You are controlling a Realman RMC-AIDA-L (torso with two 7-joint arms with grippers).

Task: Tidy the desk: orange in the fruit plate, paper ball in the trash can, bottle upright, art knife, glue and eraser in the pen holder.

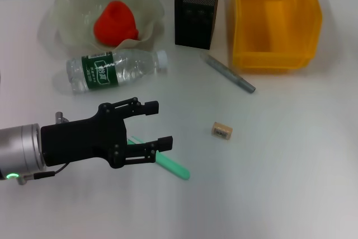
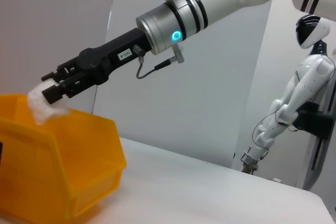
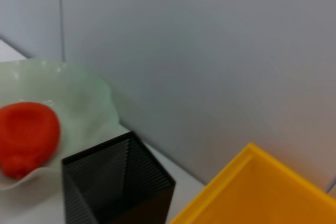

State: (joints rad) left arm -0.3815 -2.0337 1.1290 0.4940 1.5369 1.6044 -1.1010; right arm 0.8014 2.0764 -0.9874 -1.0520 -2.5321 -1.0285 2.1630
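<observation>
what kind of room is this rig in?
Probably a robotics lab staged as a desk: white tabletop, plain grey partition walls, and a white humanoid robot parked behind.

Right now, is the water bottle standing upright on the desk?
No, the bottle lies on its side in front of the fruit plate, cap pointing toward the pen holder.

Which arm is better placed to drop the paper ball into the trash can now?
The right: its gripper is opening to release the paper ball above the trash can. The left gripper is open, over the green pen, far from it.
</observation>
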